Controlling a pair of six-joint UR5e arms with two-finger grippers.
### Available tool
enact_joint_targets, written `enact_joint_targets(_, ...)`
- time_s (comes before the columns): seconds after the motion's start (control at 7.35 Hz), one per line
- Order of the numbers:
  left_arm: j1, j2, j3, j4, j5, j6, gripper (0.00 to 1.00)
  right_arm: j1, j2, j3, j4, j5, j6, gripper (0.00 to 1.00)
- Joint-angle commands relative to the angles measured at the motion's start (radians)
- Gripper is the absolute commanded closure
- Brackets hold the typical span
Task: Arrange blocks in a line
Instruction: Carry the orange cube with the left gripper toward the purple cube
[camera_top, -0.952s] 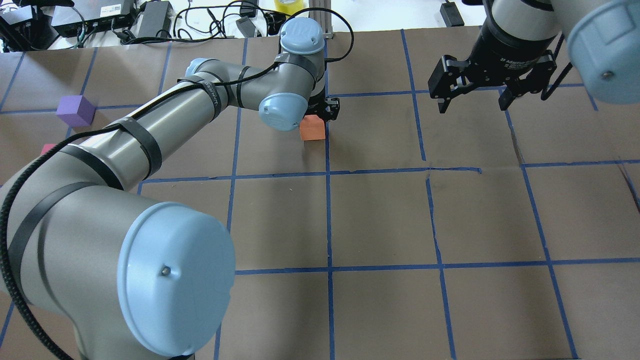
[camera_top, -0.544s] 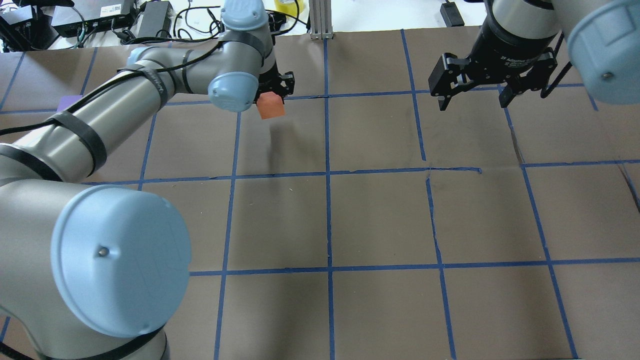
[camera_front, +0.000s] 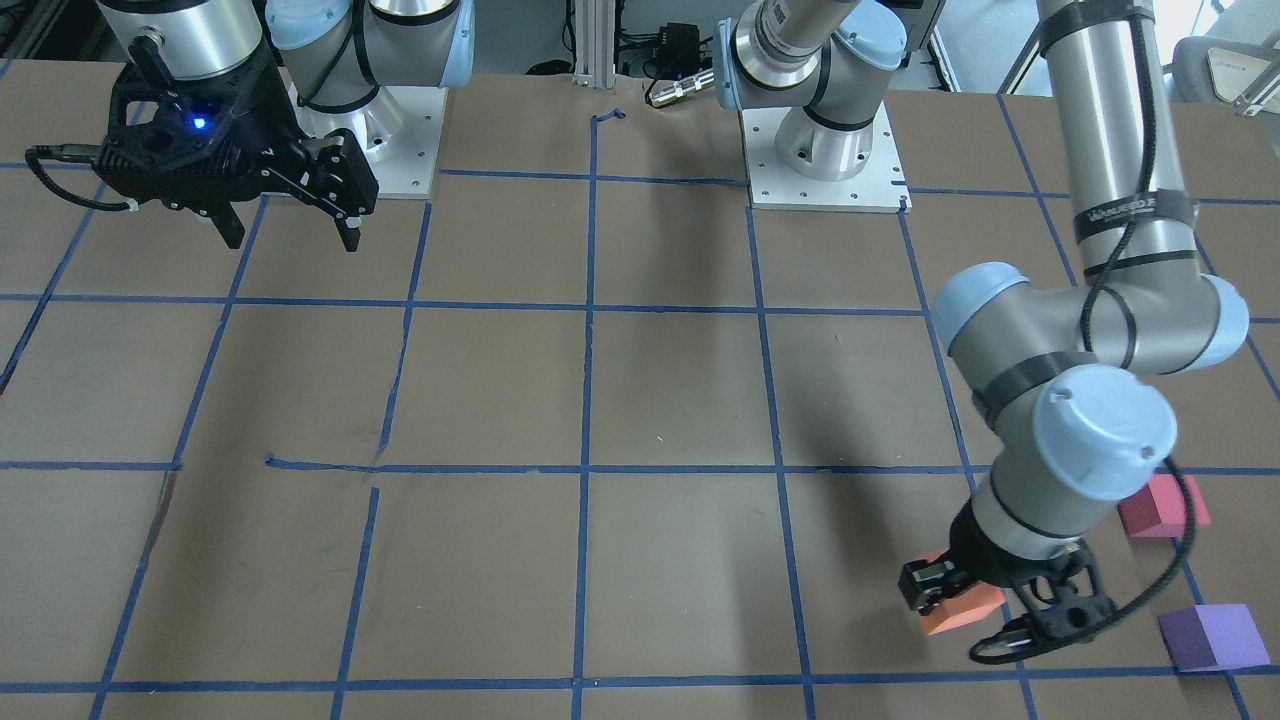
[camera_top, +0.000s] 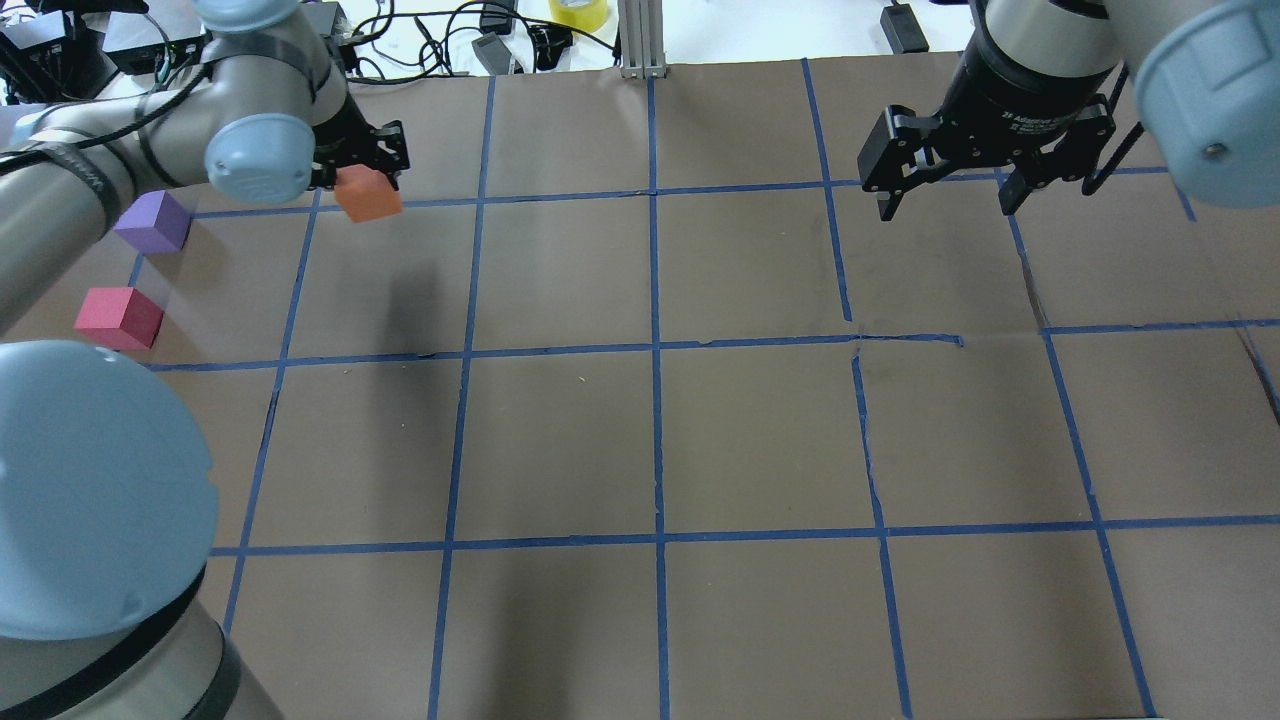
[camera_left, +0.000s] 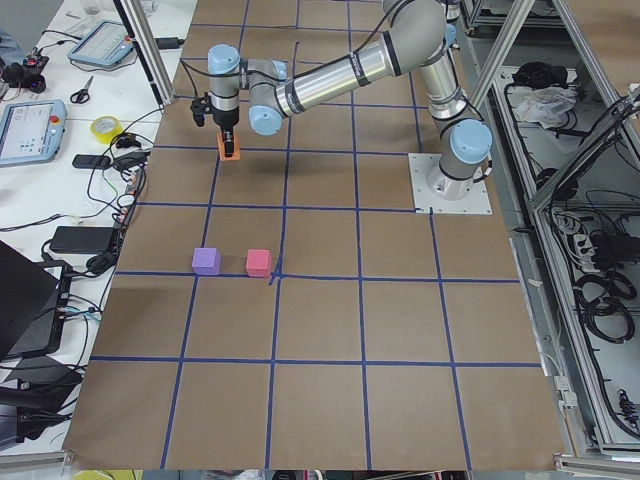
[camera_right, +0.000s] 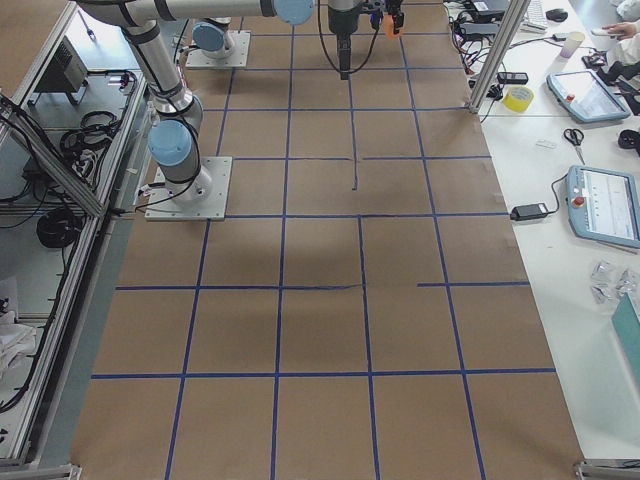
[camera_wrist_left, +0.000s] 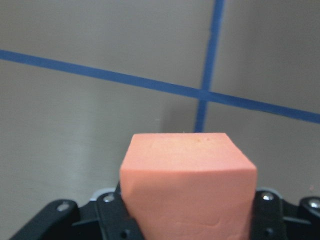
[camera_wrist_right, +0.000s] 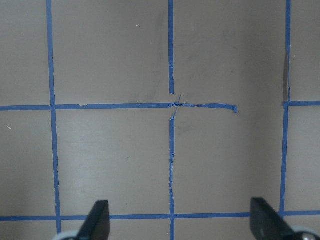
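My left gripper (camera_top: 365, 180) is shut on the orange block (camera_top: 368, 194) and holds it above the table at the far left; the block fills the lower middle of the left wrist view (camera_wrist_left: 187, 187) and shows in the front view (camera_front: 960, 606). The purple block (camera_top: 152, 221) and the pinkish-red block (camera_top: 118, 317) sit on the table to its left, side by side, also in the front view as purple (camera_front: 1212, 637) and pinkish-red (camera_front: 1160, 506). My right gripper (camera_top: 945, 205) is open and empty, high over the far right; its fingertips (camera_wrist_right: 96, 220) frame bare table.
The brown table (camera_top: 660, 430) carries a grid of blue tape lines. Cables, power bricks and a yellow tape roll (camera_top: 578, 12) lie beyond the far edge. The right arm's elbow (camera_top: 1210, 100) hangs over the far right corner.
My left gripper has lifted the orange block from the table's middle and carried it leftward, toward the purple and pinkish-red blocks. The right gripper has stayed still.
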Motion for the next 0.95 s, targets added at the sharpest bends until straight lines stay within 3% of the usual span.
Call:
enact_joint_targets(0.0,0.182,0.027,-0.021,0.006,-0.015,0.289,1.0,-0.001,0.0,0.0,0.001,-0.001,0.0,0.0)
enact_joint_targets(0.41,0.393,-0.037,0.053,0.011,-0.104,0.571,1.0,-0.001,0.002,0.0,0.002,-0.001,0.0,0.0)
enact_joint_targets(0.82,0.409,-0.135,0.174,-0.104,-0.129,0.577,1.0,-0.001,0.002,0.0,0.002,-0.001,0.0,0.0)
